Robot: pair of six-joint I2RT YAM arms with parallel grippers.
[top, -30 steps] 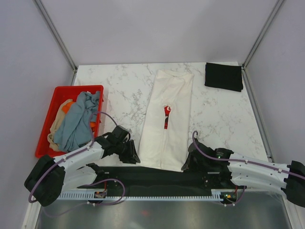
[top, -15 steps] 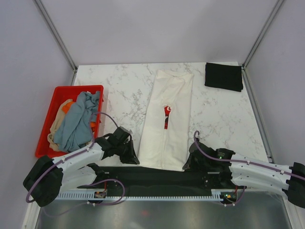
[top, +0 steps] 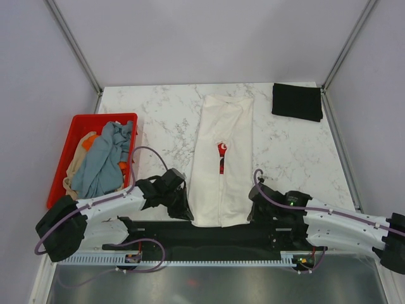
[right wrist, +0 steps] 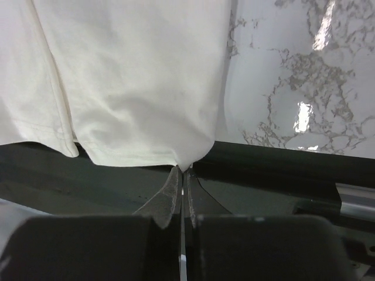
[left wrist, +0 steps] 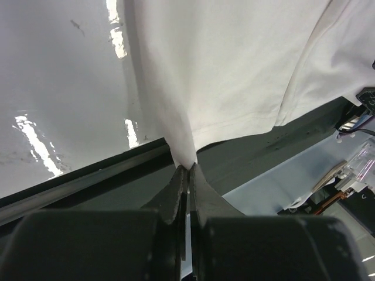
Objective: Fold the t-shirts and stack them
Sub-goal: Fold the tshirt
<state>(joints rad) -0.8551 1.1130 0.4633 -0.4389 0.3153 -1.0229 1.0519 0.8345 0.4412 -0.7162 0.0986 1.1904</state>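
Note:
A cream-white t-shirt point(top: 223, 158) with a red chest print lies folded into a long strip down the middle of the table. My left gripper point(top: 185, 212) is shut on its near left hem corner point(left wrist: 183, 153). My right gripper point(top: 252, 212) is shut on its near right hem corner point(right wrist: 186, 164). A black t-shirt point(top: 297, 101) lies folded at the far right corner. Grey-blue, orange and tan shirts point(top: 101, 158) are heaped in the red crate point(top: 77, 130) on the left.
The marble table point(top: 158, 120) ends in a dark strip point(top: 209, 237) at the near edge, under the shirt's hem. Metal frame posts point(top: 76, 47) rise at the far corners.
Both grippers moved slightly up and to the right, carrying the shirt's hem corners along. The shirt's lower part is now narrower and straighter.

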